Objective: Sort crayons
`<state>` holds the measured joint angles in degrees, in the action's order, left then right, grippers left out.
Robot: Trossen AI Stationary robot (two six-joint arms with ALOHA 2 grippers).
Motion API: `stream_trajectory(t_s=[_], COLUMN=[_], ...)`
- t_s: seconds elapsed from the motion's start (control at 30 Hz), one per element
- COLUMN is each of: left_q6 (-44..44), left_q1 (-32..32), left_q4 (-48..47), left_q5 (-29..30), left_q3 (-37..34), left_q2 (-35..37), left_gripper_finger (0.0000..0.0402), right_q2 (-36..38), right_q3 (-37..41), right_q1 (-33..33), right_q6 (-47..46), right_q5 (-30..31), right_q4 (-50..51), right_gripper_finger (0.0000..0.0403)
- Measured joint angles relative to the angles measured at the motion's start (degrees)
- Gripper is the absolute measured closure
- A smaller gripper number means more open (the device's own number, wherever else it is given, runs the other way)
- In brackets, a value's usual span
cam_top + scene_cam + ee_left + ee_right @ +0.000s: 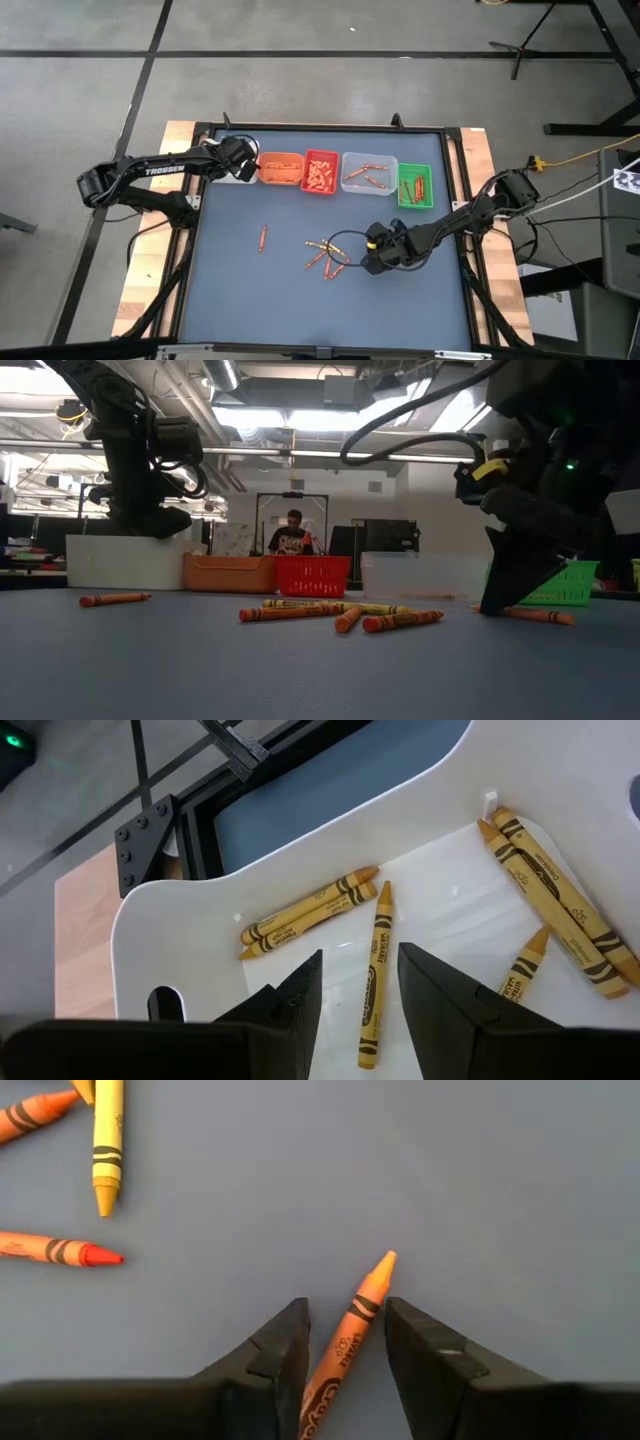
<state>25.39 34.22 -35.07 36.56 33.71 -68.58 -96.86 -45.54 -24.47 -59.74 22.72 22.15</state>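
Note:
My right gripper (368,262) is down at the table, right of a loose cluster of orange, red and yellow crayons (327,255). It is open, with a finger on each side of an orange crayon (352,1330) that lies flat on the table, also seen in the low view (535,615). My left gripper (360,980) is open above the white bin (238,172) at the far left. Several yellow-orange crayons (310,912) lie on the bin's floor, one (377,960) below the gap between the fingers. One more crayon (262,238) lies alone on the table. My right gripper points slanting down, its fingers (285,1345) along the two sides of the orange crayon's front part. The crayon's tip sticks out ahead of the fingers. I cannot tell whether the fingers touch it.
An orange bin (281,168), a red bin (320,172), a clear bin (369,173) and a green bin (414,186) stand in a row at the far edge, each with crayons inside. A person sits in the room behind the table (292,532).

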Motion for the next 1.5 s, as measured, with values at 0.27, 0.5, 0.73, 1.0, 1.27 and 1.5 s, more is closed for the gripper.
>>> stream_trajectory(t_s=[0.27,0.5,0.73,1.0,1.27,1.5], left_q6=[0.0,0.0,0.0,0.1,0.1,0.1], left_q1=[0.0,0.0,0.0,0.0,0.0,0.0], left_q4=[0.0,0.0,0.0,0.0,0.0,0.0], left_q5=[0.0,0.0,0.0,0.0,0.0,0.0], left_q3=[0.0,0.0,0.0,0.0,0.0,0.0], left_q2=[0.0,0.0,0.0,0.0,0.0,0.0], left_gripper_finger=[0.0285,0.0285,0.0285,0.0285,0.0285,0.0285], right_q2=[-0.1,-0.1,-0.1,0.0,-0.3,-0.2], right_q3=[0.0,0.1,0.1,0.2,-4.4,-12.4], right_q1=[0.0,0.0,0.1,0.1,0.3,3.9], right_q6=[0.0,0.0,0.9,1.7,9.9,21.4], right_q5=[0.4,0.9,0.9,0.9,2.0,4.8], right_q4=[0.0,0.1,0.1,-0.1,2.9,10.1], right_gripper_finger=[0.0334,0.0384,0.0381,0.0381,0.038,0.038])
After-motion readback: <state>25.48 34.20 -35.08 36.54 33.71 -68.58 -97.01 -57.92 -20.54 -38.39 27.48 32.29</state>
